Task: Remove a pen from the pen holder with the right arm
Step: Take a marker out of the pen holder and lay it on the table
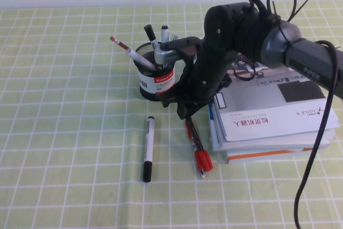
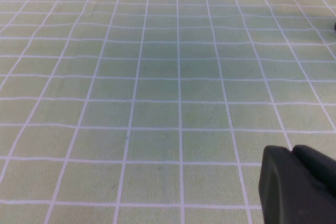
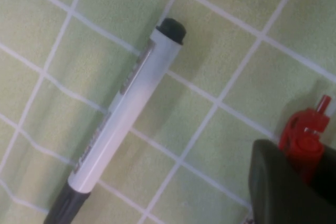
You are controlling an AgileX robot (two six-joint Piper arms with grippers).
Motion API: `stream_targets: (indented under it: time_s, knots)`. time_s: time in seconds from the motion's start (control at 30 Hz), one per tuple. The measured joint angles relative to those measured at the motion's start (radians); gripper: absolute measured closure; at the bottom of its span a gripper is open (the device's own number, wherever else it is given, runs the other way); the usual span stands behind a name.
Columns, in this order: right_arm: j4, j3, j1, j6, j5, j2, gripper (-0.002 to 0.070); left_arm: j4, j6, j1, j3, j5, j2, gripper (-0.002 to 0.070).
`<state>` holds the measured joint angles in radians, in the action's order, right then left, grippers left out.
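A black mesh pen holder [image 1: 155, 76] stands mid-table with several pens in it, among them a white pen with a red end [image 1: 126, 51] leaning left. My right gripper [image 1: 185, 112] is low beside the holder's right side, shut on a red pen [image 1: 199, 151] whose capped end points toward the table's front. In the right wrist view the red pen [image 3: 304, 135] sits between the dark fingers [image 3: 278, 182]. My left gripper [image 2: 294, 153] appears only in its own wrist view, over bare cloth, fingers together and holding nothing.
A black-and-white marker [image 1: 148, 147] lies on the green checked cloth in front of the holder, also seen as the marker [image 3: 123, 124] in the right wrist view. A stack of books and papers [image 1: 273, 116] lies to the right, under the right arm.
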<state>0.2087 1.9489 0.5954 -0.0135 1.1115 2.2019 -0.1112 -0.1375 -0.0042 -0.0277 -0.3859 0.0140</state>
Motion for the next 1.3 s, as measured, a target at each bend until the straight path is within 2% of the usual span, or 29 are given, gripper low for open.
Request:
stream_targets:
  time_s: [0.97, 1.1, 1.3]
  knots:
    - [0.027, 0.019, -0.051, -0.022, -0.058, 0.063, 0.0629, 0.000, 0.000, 0.000, 0.000, 0.000, 0.000, 0.0680]
    - [0.027, 0.019, -0.051, -0.022, -0.062, 0.063, 0.0586, 0.000, 0.000, 0.000, 0.000, 0.000, 0.000, 0.0680]
    - [0.027, 0.019, -0.051, -0.022, -0.062, 0.063, 0.0477, 0.000, 0.000, 0.000, 0.000, 0.000, 0.000, 0.0680]
